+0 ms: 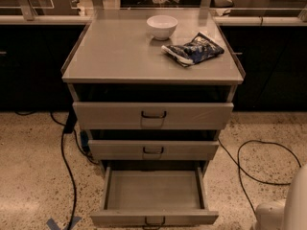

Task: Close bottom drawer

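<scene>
The bottom drawer [153,191] of the grey-beige cabinet [120,51] is pulled far out toward me, and its shallow tray is empty. Its low front panel [120,218] carries a small dark loop handle [154,221] at the lower edge of the view. The middle drawer [192,150] and the top drawer [105,115] stand only slightly out. The gripper is out of view; only a white part of my arm [288,205] shows at the bottom right, to the right of the open drawer and apart from it.
A white bowl [161,26] and a dark snack bag [193,48] lie on the cabinet top. Black cables run over the speckled floor on the left [67,162] and right [259,163]. Blue tape [60,223] marks the floor at the bottom left. Dark counters stand behind.
</scene>
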`<move>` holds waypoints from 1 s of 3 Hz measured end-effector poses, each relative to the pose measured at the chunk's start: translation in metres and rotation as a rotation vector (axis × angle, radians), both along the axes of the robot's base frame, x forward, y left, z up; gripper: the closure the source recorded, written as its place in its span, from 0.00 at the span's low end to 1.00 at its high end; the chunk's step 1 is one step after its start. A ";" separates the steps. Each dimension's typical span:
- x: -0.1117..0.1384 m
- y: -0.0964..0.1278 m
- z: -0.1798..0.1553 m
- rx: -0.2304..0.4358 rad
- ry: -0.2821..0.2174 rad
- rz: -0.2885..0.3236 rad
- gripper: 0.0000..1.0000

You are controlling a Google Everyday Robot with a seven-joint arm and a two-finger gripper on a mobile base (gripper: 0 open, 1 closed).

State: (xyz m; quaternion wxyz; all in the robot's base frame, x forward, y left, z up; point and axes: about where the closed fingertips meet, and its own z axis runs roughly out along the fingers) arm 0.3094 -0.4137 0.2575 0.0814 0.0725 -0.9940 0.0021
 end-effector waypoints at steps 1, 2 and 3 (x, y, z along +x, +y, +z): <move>0.000 0.000 -0.001 0.001 0.002 0.000 0.00; 0.004 0.005 -0.014 0.011 0.024 0.004 0.00; 0.009 0.010 -0.033 0.047 0.041 -0.011 0.00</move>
